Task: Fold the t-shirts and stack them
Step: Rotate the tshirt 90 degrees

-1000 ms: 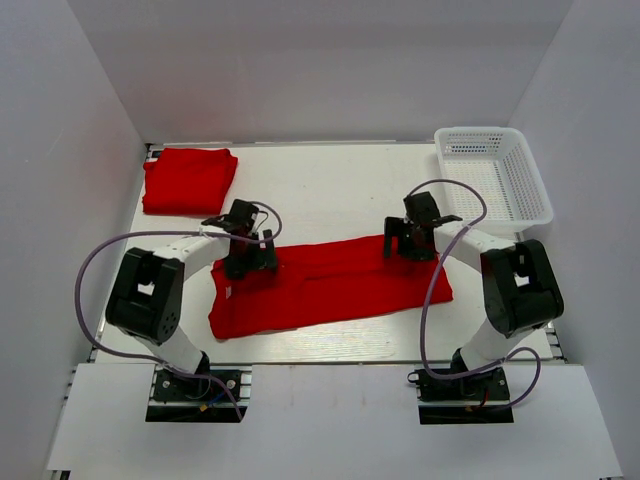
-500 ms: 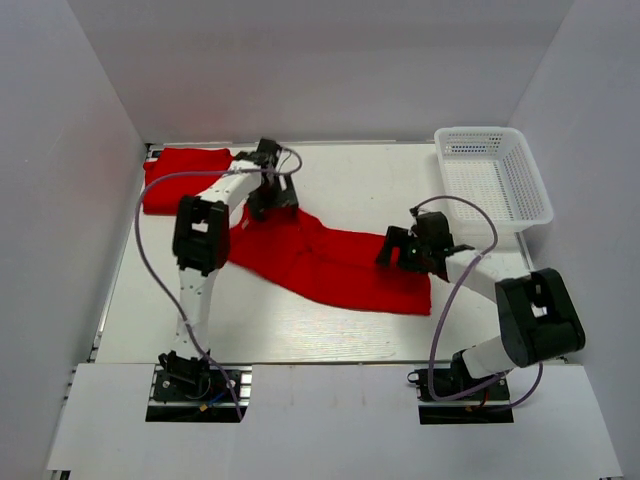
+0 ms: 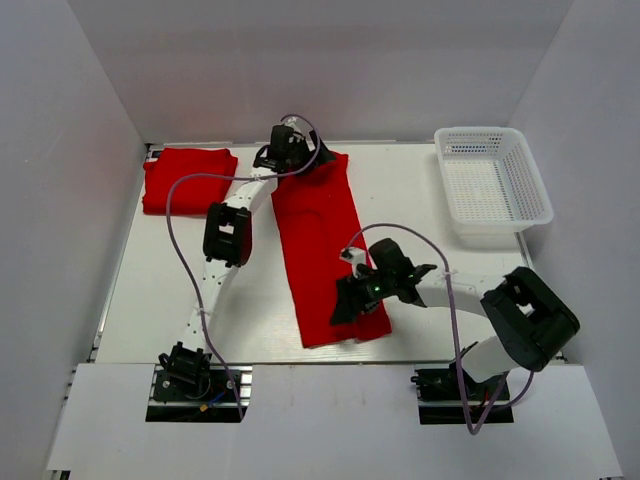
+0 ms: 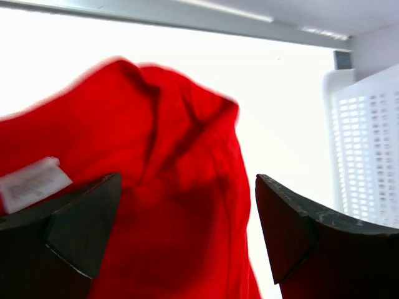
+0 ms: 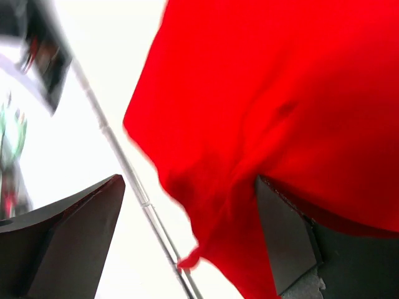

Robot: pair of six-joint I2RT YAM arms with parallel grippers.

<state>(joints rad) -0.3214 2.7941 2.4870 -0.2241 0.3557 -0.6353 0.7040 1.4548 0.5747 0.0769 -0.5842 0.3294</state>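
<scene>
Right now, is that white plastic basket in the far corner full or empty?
Empty. From above, the white plastic mesh basket shows only its bare perforated floor, and nothing lies inside it.

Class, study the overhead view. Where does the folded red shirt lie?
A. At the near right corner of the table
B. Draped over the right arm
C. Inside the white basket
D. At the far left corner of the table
D: the folded red shirt lies flat at the far left corner of the table, well apart from the white basket at the far right.
</scene>
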